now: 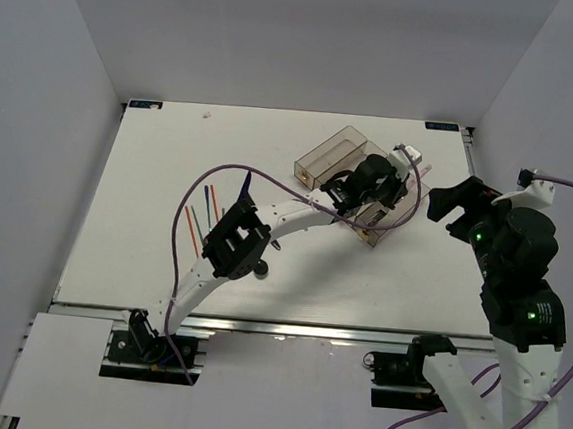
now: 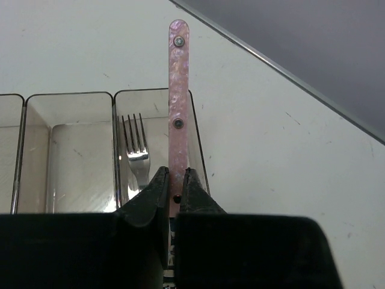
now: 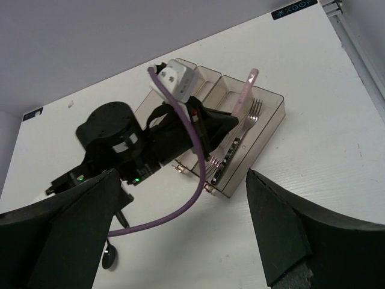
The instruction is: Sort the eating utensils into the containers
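My left gripper (image 2: 174, 180) is shut on the pink handle of a fork (image 2: 178, 90), which tilts over the rightmost of the smoky-grey containers (image 2: 81, 99). Its tines (image 3: 212, 161) rest low at that bin's near end and the handle tip (image 3: 251, 75) points up. A silver fork (image 2: 136, 150) lies in the same bin. From above, the left gripper (image 1: 384, 188) sits over the containers (image 1: 334, 150). Orange, green and blue chopsticks (image 1: 201, 219) and a dark-blue knife (image 1: 246, 185) lie on the table to the left. My right gripper (image 1: 453, 204) hangs open and empty, right of the bins.
A black spoon (image 3: 109, 256) lies on the table near the left arm's elbow. The left arm's purple cable (image 1: 220, 174) loops over the utensils. White walls enclose the table (image 1: 151, 153) on three sides.
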Robot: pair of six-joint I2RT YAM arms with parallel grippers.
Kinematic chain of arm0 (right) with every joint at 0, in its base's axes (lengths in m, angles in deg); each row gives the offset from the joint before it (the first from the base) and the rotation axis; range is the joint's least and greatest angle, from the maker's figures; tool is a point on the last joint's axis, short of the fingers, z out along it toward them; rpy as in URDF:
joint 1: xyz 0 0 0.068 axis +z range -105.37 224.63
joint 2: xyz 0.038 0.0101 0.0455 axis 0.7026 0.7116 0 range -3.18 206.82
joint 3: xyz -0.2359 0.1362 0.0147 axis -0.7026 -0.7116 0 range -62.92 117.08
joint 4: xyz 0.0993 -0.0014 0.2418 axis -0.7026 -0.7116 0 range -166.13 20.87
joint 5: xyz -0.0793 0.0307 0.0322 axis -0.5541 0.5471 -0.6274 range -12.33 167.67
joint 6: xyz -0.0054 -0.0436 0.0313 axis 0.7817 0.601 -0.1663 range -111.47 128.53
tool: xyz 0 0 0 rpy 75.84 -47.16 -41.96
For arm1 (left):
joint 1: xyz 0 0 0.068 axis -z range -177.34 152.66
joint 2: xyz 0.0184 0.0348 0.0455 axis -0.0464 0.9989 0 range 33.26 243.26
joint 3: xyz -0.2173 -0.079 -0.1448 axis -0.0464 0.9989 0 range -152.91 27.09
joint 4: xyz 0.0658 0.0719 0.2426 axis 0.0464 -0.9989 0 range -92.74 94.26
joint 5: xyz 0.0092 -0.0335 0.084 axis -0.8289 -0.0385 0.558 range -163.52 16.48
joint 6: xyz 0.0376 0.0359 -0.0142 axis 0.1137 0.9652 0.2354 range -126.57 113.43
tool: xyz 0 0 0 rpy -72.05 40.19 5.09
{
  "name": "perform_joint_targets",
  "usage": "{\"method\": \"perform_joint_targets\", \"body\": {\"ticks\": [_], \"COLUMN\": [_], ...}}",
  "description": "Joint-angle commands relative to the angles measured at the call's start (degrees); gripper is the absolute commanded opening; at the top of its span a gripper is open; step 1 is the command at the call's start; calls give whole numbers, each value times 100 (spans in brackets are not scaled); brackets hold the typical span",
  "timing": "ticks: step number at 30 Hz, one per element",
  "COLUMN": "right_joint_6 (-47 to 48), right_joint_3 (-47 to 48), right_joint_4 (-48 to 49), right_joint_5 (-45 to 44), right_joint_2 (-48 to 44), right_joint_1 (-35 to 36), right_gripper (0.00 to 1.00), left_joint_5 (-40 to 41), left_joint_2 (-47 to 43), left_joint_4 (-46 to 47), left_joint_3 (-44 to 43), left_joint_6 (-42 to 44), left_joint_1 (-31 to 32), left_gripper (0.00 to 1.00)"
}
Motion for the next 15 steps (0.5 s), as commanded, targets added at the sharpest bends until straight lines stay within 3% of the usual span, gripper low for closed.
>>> {"method": "perform_joint_targets", "body": {"ticks": [1, 7, 10, 12, 14, 15], "right_joint_6": [242, 295, 260, 260, 278, 295], "right_joint_3": [35, 44, 52, 79, 114, 122], "right_joint_4": [-47, -30, 23, 32, 58, 67], "right_joint_5": [338, 321, 417, 427, 426, 435], "right_joint_2": [-66, -180, -181, -146, -119, -75], "right_joint_1": [-22, -22, -14, -14, -14, -14], "right_gripper": [89, 89, 89, 89, 89, 89], "left_joint_5": [-31, 13, 110, 101, 338, 356], "left_joint_2": [119, 330, 120, -116, -249, -406], "left_joint_4": [865, 1025, 1147, 1332, 1359, 1350], "left_joint_3": [-440, -220, 147, 333, 369, 343], "left_joint_6": [63, -113, -121, -165, -288, -410], "left_joint_1": [-14, -32, -58, -58, -58, -58], "left_gripper": [1, 9, 43, 74, 86, 98]}}
